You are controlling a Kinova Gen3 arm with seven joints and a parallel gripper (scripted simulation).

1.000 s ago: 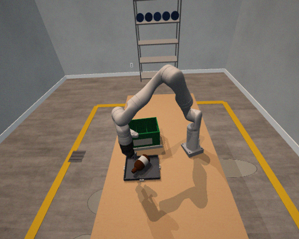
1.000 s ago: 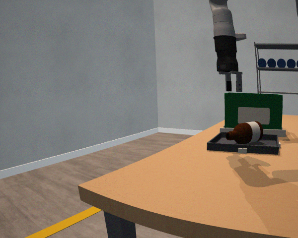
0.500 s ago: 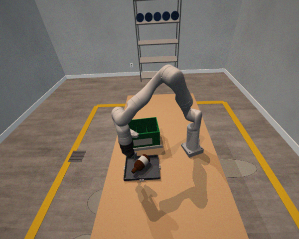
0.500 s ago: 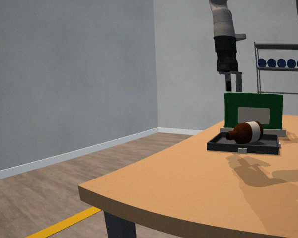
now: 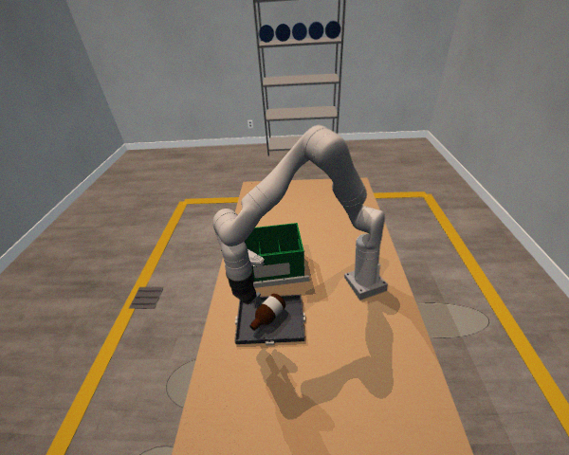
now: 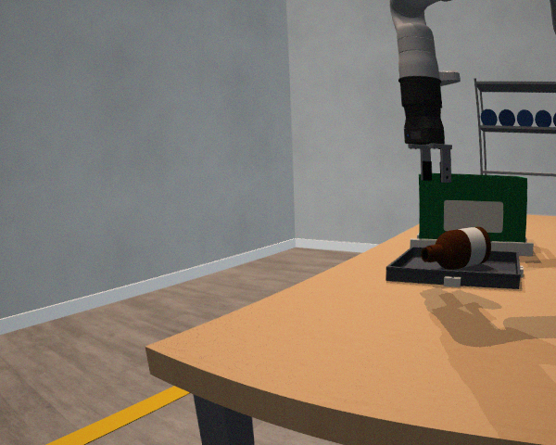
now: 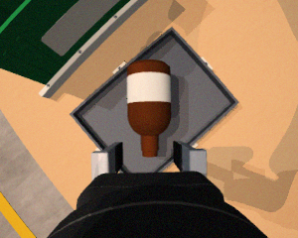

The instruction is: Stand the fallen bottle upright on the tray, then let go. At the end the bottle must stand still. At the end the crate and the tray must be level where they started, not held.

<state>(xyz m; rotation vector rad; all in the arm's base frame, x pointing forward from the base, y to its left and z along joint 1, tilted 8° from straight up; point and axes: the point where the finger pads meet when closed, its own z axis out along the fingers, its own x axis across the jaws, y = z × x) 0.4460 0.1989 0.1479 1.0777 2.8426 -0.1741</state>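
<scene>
The brown bottle [image 5: 266, 312] [image 6: 454, 248] [image 7: 149, 116] with a white label lies on its side in the dark tray [image 5: 294, 337] [image 6: 491, 281] [image 7: 216, 85]. In the exterior view its neck points left toward the camera. The tray lies flat on the table. My gripper [image 6: 435, 180] [image 7: 148, 152] is open and empty, high above the tray. In the wrist view the bottle's neck appears between the two fingers, but well below them. The green crate [image 5: 280, 259] [image 6: 512, 210] [image 7: 20, 55] stands level behind the tray.
The crate has a pale strip [image 5: 281, 281] [image 6: 517, 247] [image 7: 91, 45] along its base, close to the tray's back side. The table's left edge is near the tray. A tall shelf [image 5: 301, 80] with blue round things stands far behind.
</scene>
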